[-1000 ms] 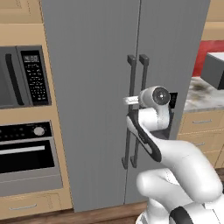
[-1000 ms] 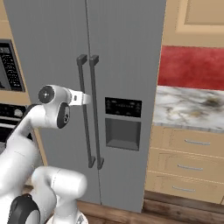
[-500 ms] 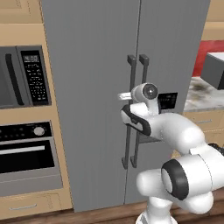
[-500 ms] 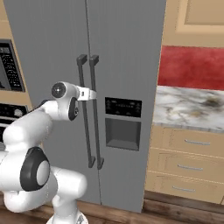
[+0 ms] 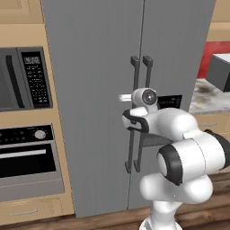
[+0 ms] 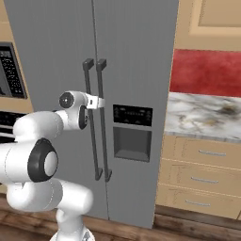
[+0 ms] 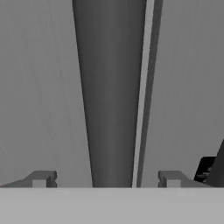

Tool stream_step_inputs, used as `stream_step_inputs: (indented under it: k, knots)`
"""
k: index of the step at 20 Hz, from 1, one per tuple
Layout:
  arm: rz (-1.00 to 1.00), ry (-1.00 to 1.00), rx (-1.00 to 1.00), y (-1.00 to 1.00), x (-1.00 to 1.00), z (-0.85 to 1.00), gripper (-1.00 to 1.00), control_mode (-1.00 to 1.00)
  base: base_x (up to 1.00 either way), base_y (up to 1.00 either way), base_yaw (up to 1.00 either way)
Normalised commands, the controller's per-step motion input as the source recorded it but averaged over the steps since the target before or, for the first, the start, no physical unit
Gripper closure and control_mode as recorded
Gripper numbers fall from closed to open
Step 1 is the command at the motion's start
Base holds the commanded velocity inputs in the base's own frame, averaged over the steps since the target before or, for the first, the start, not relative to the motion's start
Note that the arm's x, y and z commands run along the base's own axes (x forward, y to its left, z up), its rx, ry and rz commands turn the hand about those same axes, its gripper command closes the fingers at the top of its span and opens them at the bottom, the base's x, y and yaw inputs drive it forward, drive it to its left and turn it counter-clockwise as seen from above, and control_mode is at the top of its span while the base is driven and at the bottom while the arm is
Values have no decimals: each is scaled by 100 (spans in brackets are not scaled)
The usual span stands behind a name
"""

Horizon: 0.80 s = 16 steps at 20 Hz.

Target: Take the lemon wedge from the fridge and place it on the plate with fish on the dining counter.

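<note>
Fridge (image 5: 90,90) doors both closed, so the lemon wedge can't be seen from any view. Gripper (image 7: 107,179) sits right at the pair of dark vertical bar handles (image 5: 134,112) at the door seam, at about mid-height of the bars. Hand view: one handle bar (image 7: 111,96) runs straight up the middle, between the two fingertips (image 7: 41,178), one tip on each side of it with a gap on both sides. Jaws wide apart, straddling the bar, nothing clamped that I can see. The tips don't touch the bar.

Right base view: gripper (image 6: 100,102) pokes in from the left, level with the upper third of the handles (image 6: 94,117), the black dispenser panel (image 6: 132,132) just to its right and slightly lower. Dispenser has a strip of small pale marks along its top; too small to read.

Left of the fridge: microwave (image 5: 24,78) with a keypad, characters not legible, and an oven (image 5: 27,157) below it with a knob and a pale bar handle. Right of the fridge: marble-topped counter (image 6: 204,115) over beige drawers, red wall panel behind it. No brand names or readable labels anywhere.
</note>
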Motion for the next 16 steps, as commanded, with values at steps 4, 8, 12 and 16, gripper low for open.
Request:
stream_step_inputs:
  k: [4, 8, 12, 16]
  knots:
    - [0, 0, 0, 0, 21, -4, 100, -100, 0, 0, 0]
    - [0, 0, 0, 0, 0, 0, 100, -100, 0, 0, 0]
    - [0, -1, 0, 43, -29, 5, 100, -100, 0, 0, 0]
    - [0, 0, 4, 93, -61, 39, 100, -100, 0, 0, 0]
